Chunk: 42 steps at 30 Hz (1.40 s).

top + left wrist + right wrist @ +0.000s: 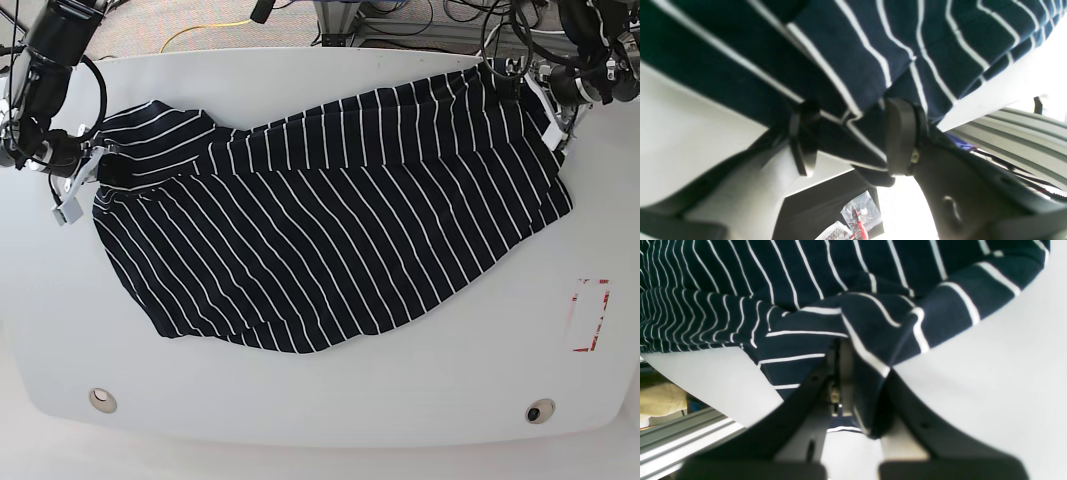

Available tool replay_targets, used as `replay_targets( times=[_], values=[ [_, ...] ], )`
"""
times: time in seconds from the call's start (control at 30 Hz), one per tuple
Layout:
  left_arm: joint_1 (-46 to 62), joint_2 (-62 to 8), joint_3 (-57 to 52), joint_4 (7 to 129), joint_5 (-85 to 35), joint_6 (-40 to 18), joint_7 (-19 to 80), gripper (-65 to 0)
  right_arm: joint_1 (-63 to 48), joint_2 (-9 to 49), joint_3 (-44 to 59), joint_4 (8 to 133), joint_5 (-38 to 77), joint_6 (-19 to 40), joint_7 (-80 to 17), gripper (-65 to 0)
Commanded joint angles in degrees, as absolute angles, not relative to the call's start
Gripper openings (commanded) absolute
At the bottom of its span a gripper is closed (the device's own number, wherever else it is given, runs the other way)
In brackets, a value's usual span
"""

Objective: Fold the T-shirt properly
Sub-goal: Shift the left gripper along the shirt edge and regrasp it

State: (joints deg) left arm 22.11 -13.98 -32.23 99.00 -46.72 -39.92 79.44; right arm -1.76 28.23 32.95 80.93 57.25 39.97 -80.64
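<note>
The T-shirt lies spread on the white table, its long axis running across the table between the two arms. The base view shows its whole outline; the wrist views show only the pinches. The left gripper holds bunched cloth between half-parted jaws, while the right gripper is clamped tight on a fold, each arm raised at a far-side corner.

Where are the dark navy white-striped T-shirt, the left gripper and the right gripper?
Dark navy white-striped T-shirt (pixel 330 240): base view, middle of the spread fabric.
Left gripper (pixel 846 140): left wrist view, between its fingertips, on pinched cloth.
Right gripper (pixel 862 386): right wrist view, between its fingertips, on clamped fabric.
</note>
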Motion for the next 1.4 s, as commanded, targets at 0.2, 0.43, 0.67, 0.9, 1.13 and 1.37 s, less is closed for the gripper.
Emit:
replay_targets(
  times=[0.2, 0.43, 0.67, 0.9, 1.13, 1.37],
  values=[
    [21.0, -12.3, -28.8, 99.8, -47.2, -40.0, 78.8, -36.3, -0.8, 29.6, 33.4, 81.8, 58.3, 40.0, -79.9, -65.0],
    [19.4, -11.8, -28.5, 99.8, -47.2, -40.0, 78.8, -36.4, -0.8, 29.6, 33.4, 81.8, 58.3, 40.0, -79.9, -65.0],
    [18.5, -11.0, -28.9, 100.0, -47.2, -40.0, 78.7, -60.1, -0.9, 29.6, 33.4, 81.8, 58.3, 40.0, -79.9, -65.0],
    [17.7, -11.0, -28.9, 103.3, -47.3, -40.0, 75.9, -63.2, -0.8, 29.6, 33.4, 81.8, 58.3, 40.0, -79.9, -65.0],
    [17.3, -11.0, -30.2, 105.8, -47.3, -40.0, 75.7, -63.3, -0.8, 29.6, 33.5, 81.8, 58.2, 40.0, -79.8, -65.0],
    [11.9, -11.5, -31.0, 105.6, -47.1, -40.0, 75.9, -63.3, 1.9, 29.6, 33.5, 81.4, 57.8, 40.0, -79.4, -65.0]
  ],
)
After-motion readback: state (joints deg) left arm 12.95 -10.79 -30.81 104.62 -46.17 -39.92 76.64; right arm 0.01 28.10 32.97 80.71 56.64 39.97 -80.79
